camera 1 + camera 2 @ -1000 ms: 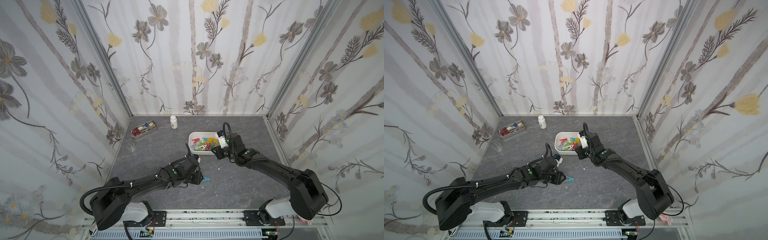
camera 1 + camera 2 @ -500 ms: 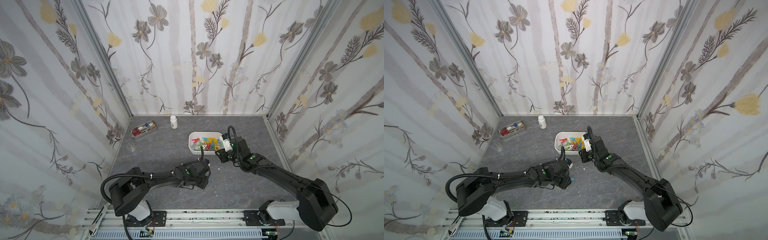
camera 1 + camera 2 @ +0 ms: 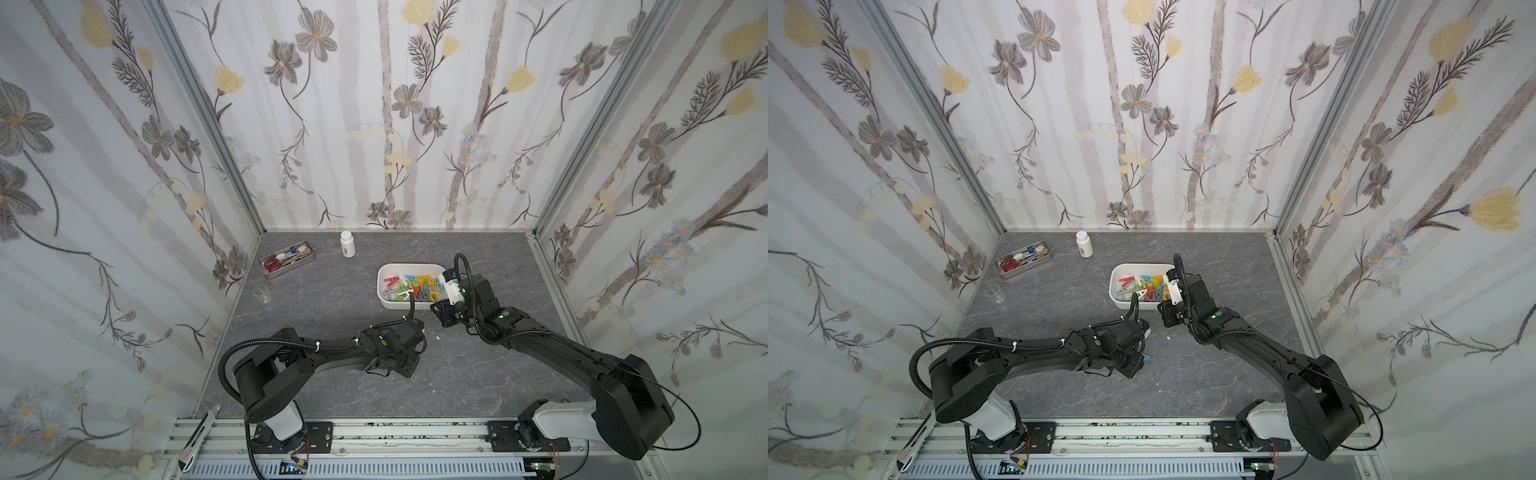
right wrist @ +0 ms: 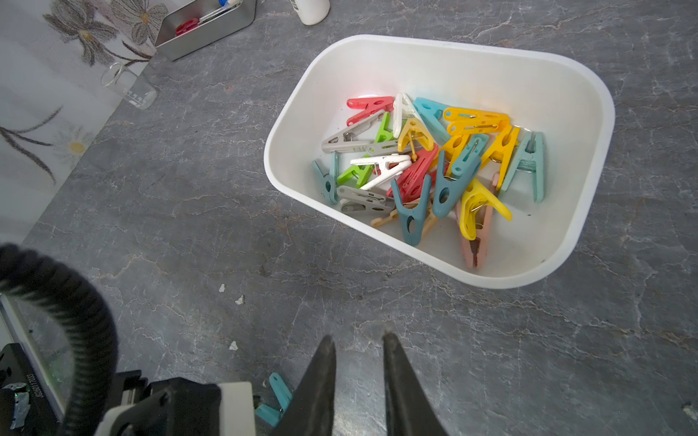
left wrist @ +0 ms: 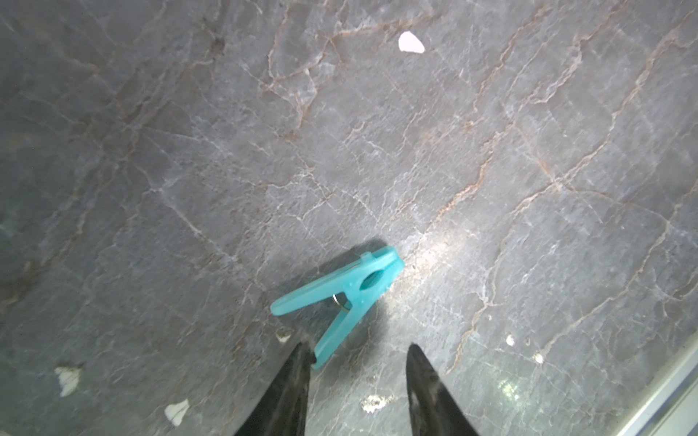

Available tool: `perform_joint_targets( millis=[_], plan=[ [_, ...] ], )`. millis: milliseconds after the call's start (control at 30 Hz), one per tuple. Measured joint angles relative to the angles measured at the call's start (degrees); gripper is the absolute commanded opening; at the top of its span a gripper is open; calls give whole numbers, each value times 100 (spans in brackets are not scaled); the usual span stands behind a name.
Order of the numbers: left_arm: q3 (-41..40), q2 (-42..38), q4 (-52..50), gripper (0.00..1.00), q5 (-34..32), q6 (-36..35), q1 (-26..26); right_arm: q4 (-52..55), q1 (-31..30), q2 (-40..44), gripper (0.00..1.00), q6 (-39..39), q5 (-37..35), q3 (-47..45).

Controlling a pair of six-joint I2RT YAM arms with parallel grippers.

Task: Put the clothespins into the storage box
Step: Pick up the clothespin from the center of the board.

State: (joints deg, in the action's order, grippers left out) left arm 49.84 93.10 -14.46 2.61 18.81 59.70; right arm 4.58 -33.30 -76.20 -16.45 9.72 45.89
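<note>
Left gripper [image 5: 357,347]: jaws parted, empty, 1 fingertip just beside the teal clothespin [image 5: 342,292], which lies on the table [image 5: 491,151] at 6 o'clock from the storage box [image 3: 1112,286] in a top view. Right gripper [image 4: 358,339]: narrowly parted, empty. Other clothespins [image 4: 426,162] lie inside the box.

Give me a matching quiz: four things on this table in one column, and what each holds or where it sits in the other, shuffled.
1 teal clothespin
2 storage box
3 metal tray
4 white bottle

A holds red scissors
B upright near the back wall
C on the table by the left gripper
D full of clothespins

Pairs: 1-C, 2-D, 3-A, 4-B
</note>
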Motion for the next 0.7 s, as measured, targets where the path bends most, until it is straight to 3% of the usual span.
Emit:
perform_joint_targets(
  millis=[700],
  plan=[
    [-160, 85, 398, 44, -31, -101, -83, -24, 0, 87, 24, 0, 22, -35]
  ],
)
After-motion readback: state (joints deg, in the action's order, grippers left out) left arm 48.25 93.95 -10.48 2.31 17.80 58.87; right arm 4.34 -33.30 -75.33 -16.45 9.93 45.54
